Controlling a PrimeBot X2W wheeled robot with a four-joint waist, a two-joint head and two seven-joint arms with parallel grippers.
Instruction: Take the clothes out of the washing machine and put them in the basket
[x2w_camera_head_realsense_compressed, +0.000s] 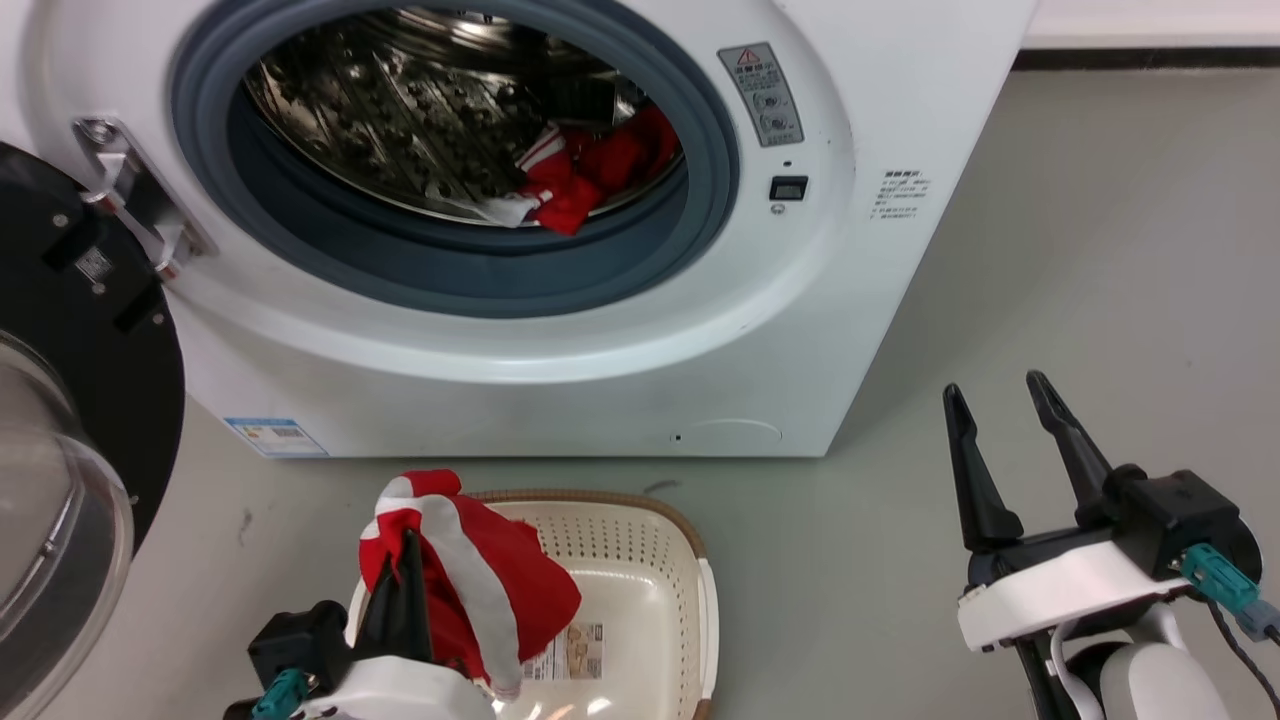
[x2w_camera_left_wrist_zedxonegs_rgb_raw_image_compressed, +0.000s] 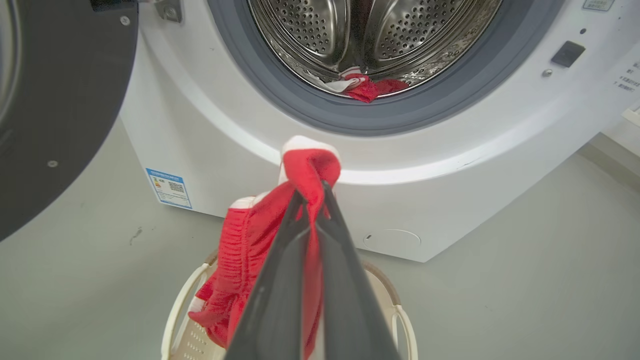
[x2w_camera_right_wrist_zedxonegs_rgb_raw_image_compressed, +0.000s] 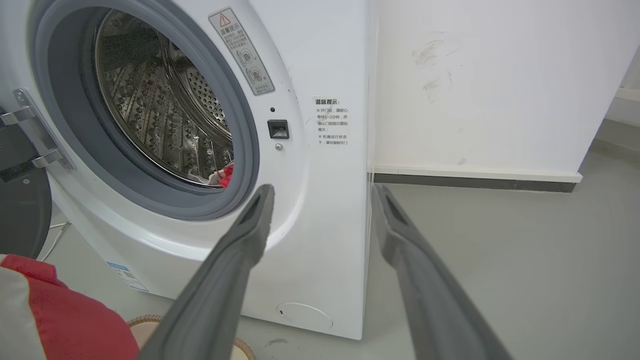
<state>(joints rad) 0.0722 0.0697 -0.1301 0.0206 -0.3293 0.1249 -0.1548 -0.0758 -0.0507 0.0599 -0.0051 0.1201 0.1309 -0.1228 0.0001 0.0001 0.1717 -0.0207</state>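
The white washing machine (x2w_camera_head_realsense_compressed: 560, 390) stands with its door (x2w_camera_head_realsense_compressed: 70, 420) swung open to the left. Red clothes (x2w_camera_head_realsense_compressed: 600, 165) with white trim lie at the drum's front right, also visible as clothes (x2w_camera_left_wrist_zedxonegs_rgb_raw_image_compressed: 365, 89) low in the drum. My left gripper (x2w_camera_head_realsense_compressed: 408, 545) is shut on a red and white garment (x2w_camera_head_realsense_compressed: 480, 580) that hangs over the cream basket (x2w_camera_head_realsense_compressed: 640, 570) on the floor in front of the machine. In the left wrist view the garment (x2w_camera_left_wrist_zedxonegs_rgb_raw_image_compressed: 260, 235) drapes over the left gripper (x2w_camera_left_wrist_zedxonegs_rgb_raw_image_compressed: 312, 192). My right gripper (x2w_camera_head_realsense_compressed: 995, 392) stands open and empty to the machine's right, over bare floor.
Grey floor (x2w_camera_head_realsense_compressed: 1100, 250) stretches to the right of the machine, ending at a white wall with a dark skirting strip (x2w_camera_right_wrist_zedxonegs_rgb_raw_image_compressed: 475, 181). The open door takes up the space at the left.
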